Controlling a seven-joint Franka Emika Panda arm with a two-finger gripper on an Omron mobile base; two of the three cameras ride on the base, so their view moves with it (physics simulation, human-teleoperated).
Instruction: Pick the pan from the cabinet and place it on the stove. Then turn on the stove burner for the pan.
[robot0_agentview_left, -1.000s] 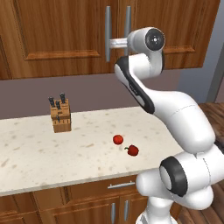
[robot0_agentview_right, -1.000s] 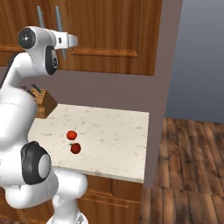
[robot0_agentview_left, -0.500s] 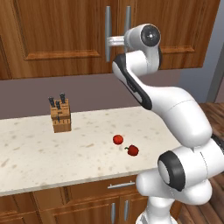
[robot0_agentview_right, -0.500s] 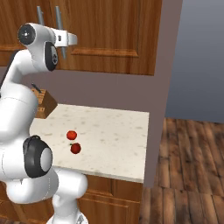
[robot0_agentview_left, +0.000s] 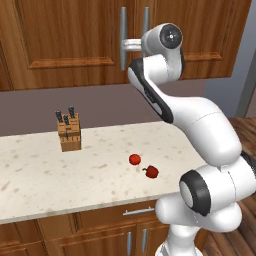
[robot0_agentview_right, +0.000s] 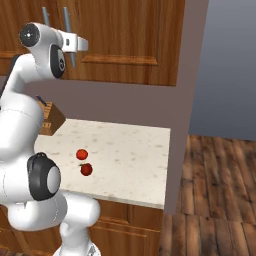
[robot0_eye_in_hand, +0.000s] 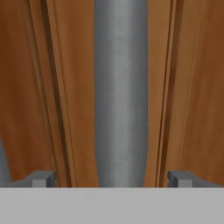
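Note:
The cabinet (robot0_agentview_left: 70, 35) is a reddish-brown wall cabinet, and both of its panelled doors are closed. The pan is hidden and the stove is out of view. My gripper (robot0_agentview_left: 128, 45) is raised to the doors, level with the vertical grey bar handles (robot0_agentview_left: 123, 30). In the hand view one grey handle (robot0_eye_in_hand: 120, 87) runs straight up between my two fingertips (robot0_eye_in_hand: 43, 178), which stand wide apart on either side of it without touching. The gripper (robot0_eye_in_hand: 112, 179) is open and holds nothing. From the right side, the gripper (robot0_agentview_right: 76, 43) overlaps a handle (robot0_agentview_right: 67, 20).
Below the cabinet, a speckled counter (robot0_agentview_left: 45, 175) holds a wooden knife block (robot0_agentview_left: 69, 132) at the back and two small red fruits (robot0_agentview_left: 135, 159) near its front. Low drawer cabinets (robot0_agentview_left: 100, 225) sit under it. A brown side panel (robot0_agentview_right: 182, 125) ends the counter on the right.
The upper arm has risen a little and the hand has edged in toward the cabinet handles. The jaws stay wide open and the doors stay closed.

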